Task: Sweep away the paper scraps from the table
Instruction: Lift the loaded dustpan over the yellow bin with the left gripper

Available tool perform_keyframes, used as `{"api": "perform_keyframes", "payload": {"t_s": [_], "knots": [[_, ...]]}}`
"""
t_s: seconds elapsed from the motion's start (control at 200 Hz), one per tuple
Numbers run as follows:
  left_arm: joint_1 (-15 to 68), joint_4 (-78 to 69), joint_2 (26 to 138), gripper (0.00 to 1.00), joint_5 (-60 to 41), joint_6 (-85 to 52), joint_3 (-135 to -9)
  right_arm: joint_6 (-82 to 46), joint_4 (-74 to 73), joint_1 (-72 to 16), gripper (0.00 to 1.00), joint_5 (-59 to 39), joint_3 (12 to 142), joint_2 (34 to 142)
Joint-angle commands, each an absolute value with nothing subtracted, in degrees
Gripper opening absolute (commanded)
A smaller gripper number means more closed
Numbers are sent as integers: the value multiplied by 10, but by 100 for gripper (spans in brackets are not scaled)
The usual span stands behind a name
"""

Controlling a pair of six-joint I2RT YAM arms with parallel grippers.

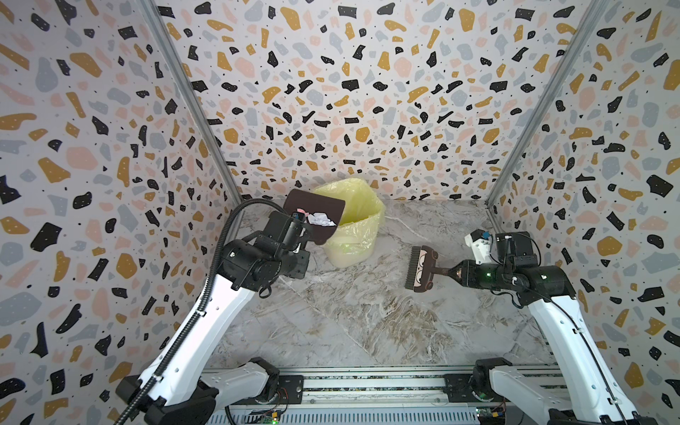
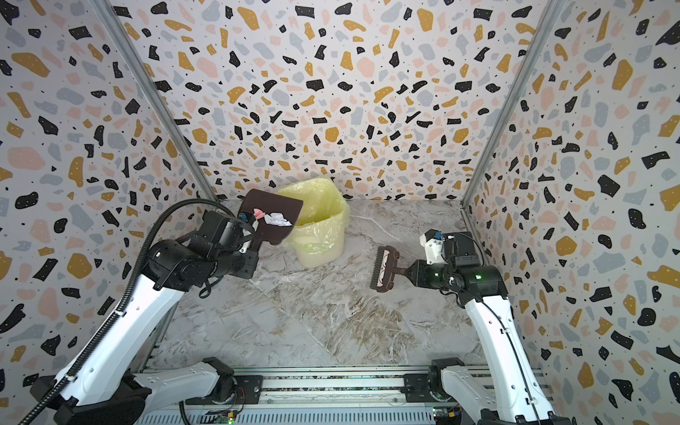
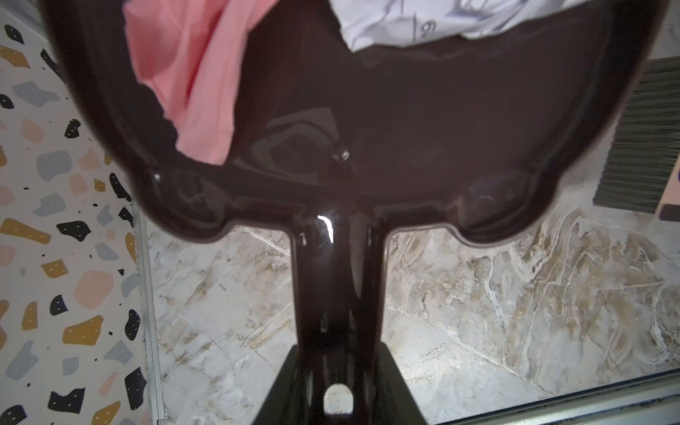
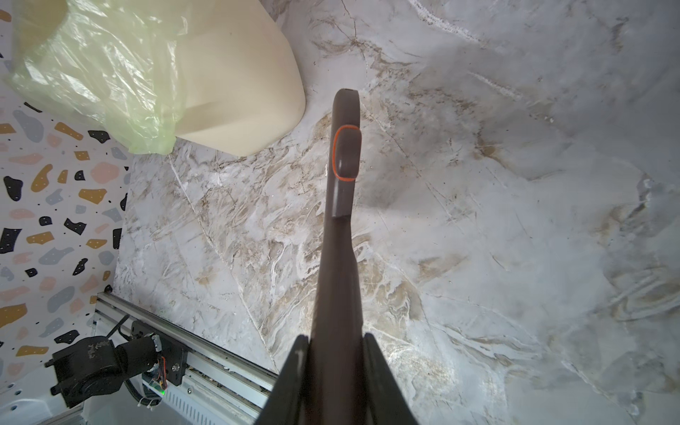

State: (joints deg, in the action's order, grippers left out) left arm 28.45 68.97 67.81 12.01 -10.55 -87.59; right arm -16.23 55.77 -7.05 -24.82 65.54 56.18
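— left gripper?
— Clamped on glossy dark-brown plastic dustpan; pink and white crumpled paper scraps lie in it, beyond my fingertips. One reads 6 or 9.
— right gripper?
— Closed around brown plastic brush handle.

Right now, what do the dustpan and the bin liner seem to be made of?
The dustpan looks like hard, glossy dark-brown plastic: sharp highlights and reflections show on it. The bin liner seems to be thin, translucent yellow plastic film: it is wrinkled and shiny.
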Motion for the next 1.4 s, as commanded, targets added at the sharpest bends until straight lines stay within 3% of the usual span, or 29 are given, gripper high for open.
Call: {"api": "perform_keyframes", "payload": {"t_s": [0.0,0.621,1.397], "knots": [[265,661,695,0,110,-71,-905,-152,561,-67,0,-275,653,548],[246,706,875,0,242,-3,-1083,-125,636,-50,0,-306,624,517],[305,717,972,0,388,98,-1111,-130,664,-49,0,-315,627,520]]}}
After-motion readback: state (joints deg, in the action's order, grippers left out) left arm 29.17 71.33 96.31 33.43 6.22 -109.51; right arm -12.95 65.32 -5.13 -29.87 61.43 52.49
